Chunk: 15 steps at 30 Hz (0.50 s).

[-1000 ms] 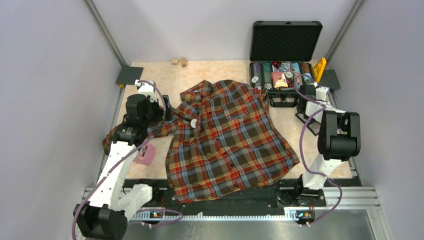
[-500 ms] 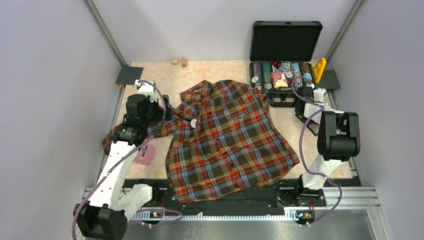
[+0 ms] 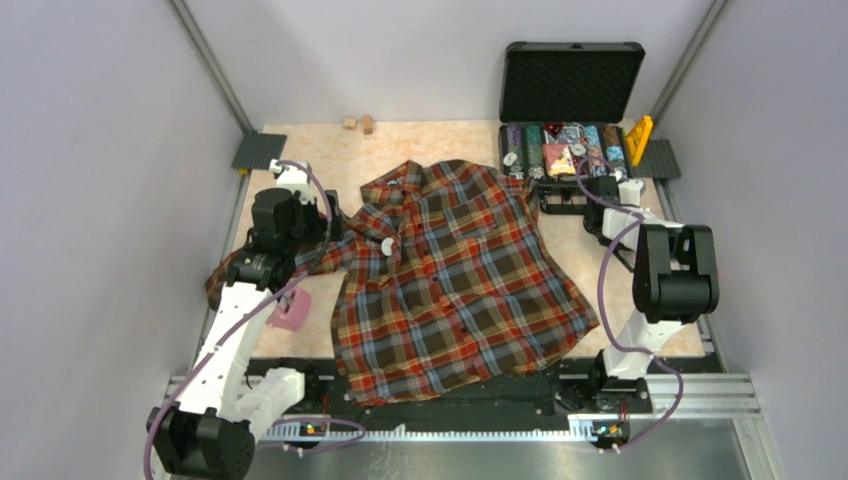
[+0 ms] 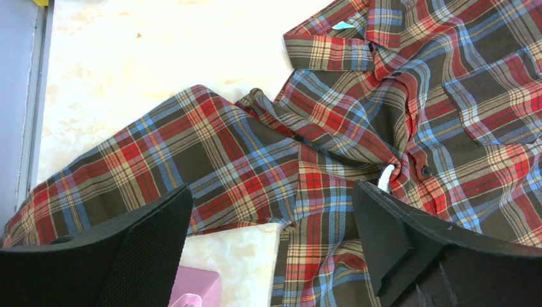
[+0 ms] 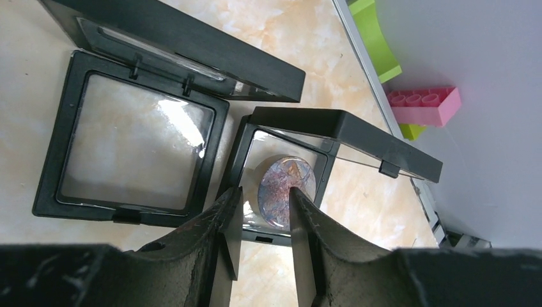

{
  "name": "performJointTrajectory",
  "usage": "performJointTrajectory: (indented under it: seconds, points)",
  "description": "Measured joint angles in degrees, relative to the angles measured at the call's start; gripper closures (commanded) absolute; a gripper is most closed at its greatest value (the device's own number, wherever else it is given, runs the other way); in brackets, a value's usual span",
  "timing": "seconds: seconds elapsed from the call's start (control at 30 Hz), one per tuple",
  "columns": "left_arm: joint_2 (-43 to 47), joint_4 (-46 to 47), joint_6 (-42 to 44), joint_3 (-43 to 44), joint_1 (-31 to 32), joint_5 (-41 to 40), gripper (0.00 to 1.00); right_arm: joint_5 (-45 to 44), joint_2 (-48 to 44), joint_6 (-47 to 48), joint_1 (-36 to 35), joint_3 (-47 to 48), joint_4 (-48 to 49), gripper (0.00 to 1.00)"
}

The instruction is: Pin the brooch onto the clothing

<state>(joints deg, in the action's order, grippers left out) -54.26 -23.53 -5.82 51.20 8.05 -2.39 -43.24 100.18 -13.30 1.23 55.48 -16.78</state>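
The brooch (image 5: 281, 182) is found lying in a small open black display case (image 5: 332, 121) on the table, well apart from the plaid shirt (image 3: 450, 270). The right gripper (image 5: 264, 193) is held over this case with its jaws a narrow gap apart. The brooch is seen between the fingertips, its edge overlapped by one finger (image 5: 300, 214); contact cannot be confirmed. The left gripper (image 4: 268, 198) is held wide apart above the shirt's sleeve, with nothing clamped.

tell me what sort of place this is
Likely a robotics lab cell: plain grey walls around a table, left arm and right arm bolted down, a plaid shirt and open black case.
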Motion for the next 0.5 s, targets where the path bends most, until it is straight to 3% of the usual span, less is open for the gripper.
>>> performJointTrajectory:
  seconds: [0.5]
  points:
    - [0.0, -0.02, 0.0, 0.0, 0.0, 0.17, 0.02, -1.77, -0.68, -1.25, -0.39, -1.01, -2.34, 0.68]
